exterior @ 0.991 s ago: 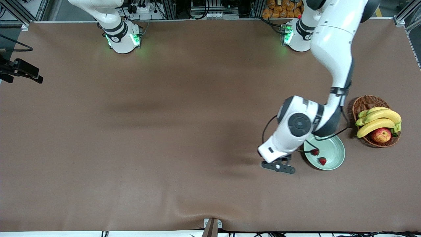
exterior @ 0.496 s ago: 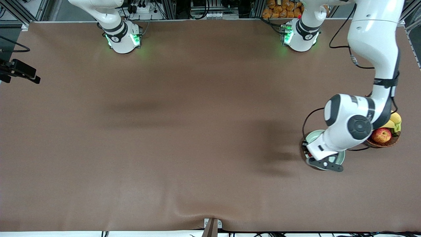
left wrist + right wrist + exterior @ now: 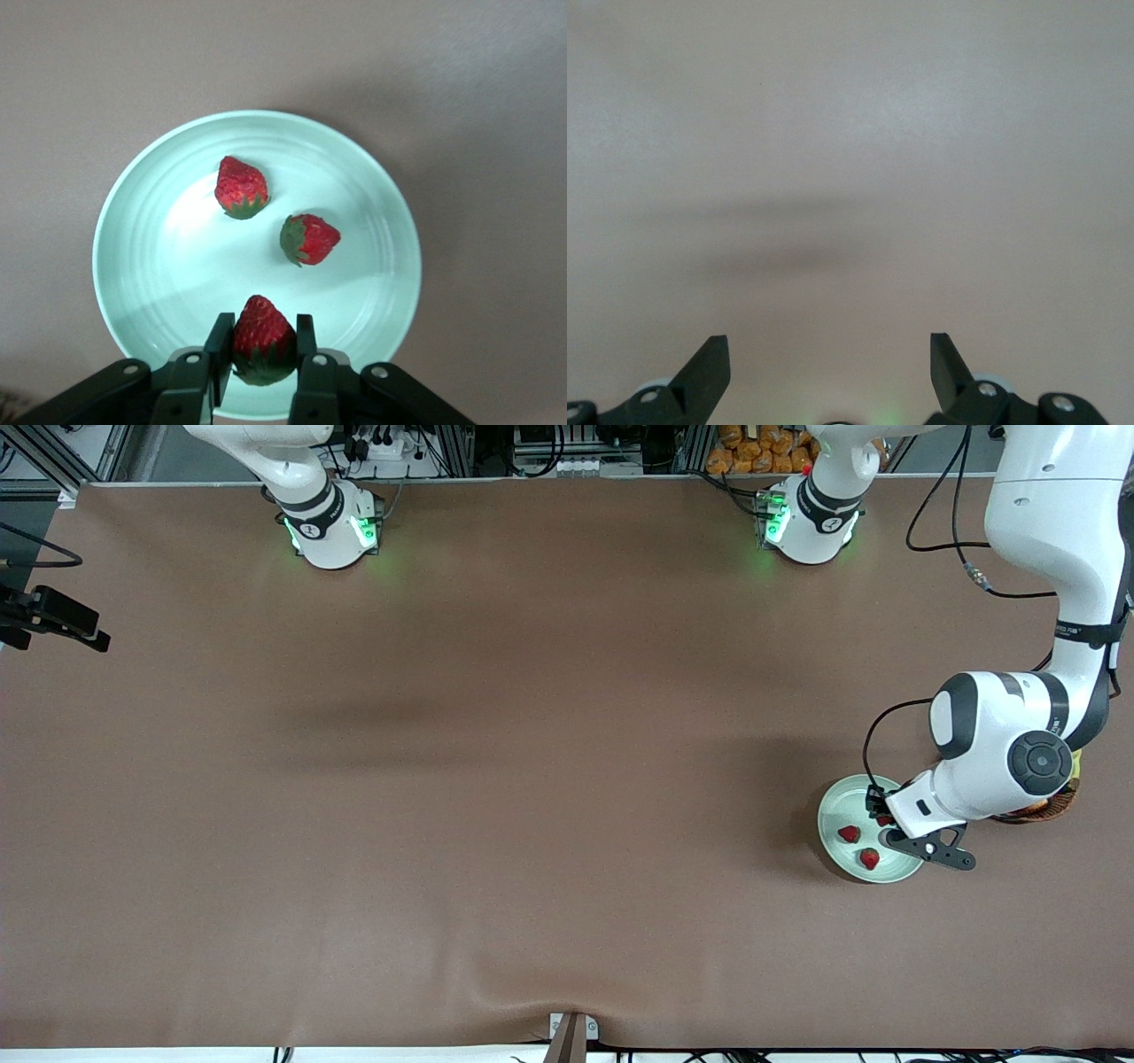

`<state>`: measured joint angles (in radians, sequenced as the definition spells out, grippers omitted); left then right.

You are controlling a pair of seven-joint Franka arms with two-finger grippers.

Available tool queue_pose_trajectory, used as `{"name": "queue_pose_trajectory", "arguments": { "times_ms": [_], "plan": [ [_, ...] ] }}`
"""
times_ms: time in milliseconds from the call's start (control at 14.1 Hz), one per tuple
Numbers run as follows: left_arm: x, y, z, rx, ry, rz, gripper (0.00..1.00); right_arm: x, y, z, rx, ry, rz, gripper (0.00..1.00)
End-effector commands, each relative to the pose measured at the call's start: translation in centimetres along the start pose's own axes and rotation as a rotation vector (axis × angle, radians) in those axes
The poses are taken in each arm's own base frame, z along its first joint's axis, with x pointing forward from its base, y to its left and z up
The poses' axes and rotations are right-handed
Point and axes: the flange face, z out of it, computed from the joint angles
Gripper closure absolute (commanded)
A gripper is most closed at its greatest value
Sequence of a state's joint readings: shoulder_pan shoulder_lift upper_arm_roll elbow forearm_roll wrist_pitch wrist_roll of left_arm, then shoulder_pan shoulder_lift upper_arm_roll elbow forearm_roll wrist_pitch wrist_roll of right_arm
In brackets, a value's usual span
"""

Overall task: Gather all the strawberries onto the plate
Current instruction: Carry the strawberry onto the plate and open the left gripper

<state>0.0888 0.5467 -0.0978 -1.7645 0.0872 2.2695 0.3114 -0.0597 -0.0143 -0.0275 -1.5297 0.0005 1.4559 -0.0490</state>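
The pale mint-green plate (image 3: pixel 837 802) lies near the left arm's end of the table. Two strawberries (image 3: pixel 849 833) (image 3: pixel 869 858) lie in it. My left gripper (image 3: pixel 882 820) hangs over the plate's basket side, shut on a third strawberry (image 3: pixel 262 335). In the left wrist view the plate (image 3: pixel 159 266) fills the middle, with the two loose berries (image 3: pixel 241 187) (image 3: pixel 308 238) in it and the left gripper (image 3: pixel 263 341) holding its berry just above the plate's inside. My right gripper (image 3: pixel 830 350) is open and empty over bare table, and the right arm waits.
The brown wicker basket (image 3: pixel 1059 804) with fruit stands beside the plate, mostly hidden under the left arm. A black device (image 3: pixel 53 615) juts in over the table's edge at the right arm's end. The brown mat has a ripple at its near edge (image 3: pixel 496 979).
My left gripper has swung from the table beside the plate, across its rim, to over the plate's basket side. The right arm has not moved.
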Motion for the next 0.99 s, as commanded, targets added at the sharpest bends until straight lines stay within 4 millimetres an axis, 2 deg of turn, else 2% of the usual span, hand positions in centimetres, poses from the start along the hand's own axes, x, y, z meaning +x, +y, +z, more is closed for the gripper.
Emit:
{"name": "queue_pose_trajectory", "arguments": {
  "times_ms": [0,71,142,354,708,921],
  "plan": [
    [0.1,-0.7,1.8,0.014,0.019,0.054,0.80,0.0,-0.4,-0.6,0.008,0.011,-0.004,0.00],
    [-0.2,-1.2,3.0,0.010,0.015,0.055,0.70,0.0,-0.5,-0.6,0.008,0.011,-0.004,0.00],
    [-0.3,-1.5,3.8,0.007,0.013,0.059,0.54,0.0,-0.7,-0.6,0.008,0.008,-0.007,0.00],
    [-0.2,-1.1,4.4,0.002,0.008,0.073,0.01,0.0,-1.0,-0.5,0.006,0.003,-0.015,0.00],
    [2.5,-0.4,0.4,0.026,0.087,0.088,0.00,0.0,-1.0,-0.4,0.006,0.001,-0.015,0.00],
    [3.8,-0.5,-3.8,0.049,0.151,0.088,0.00,0.0,-1.0,-0.4,0.007,0.001,-0.015,0.00]
  ]
}}
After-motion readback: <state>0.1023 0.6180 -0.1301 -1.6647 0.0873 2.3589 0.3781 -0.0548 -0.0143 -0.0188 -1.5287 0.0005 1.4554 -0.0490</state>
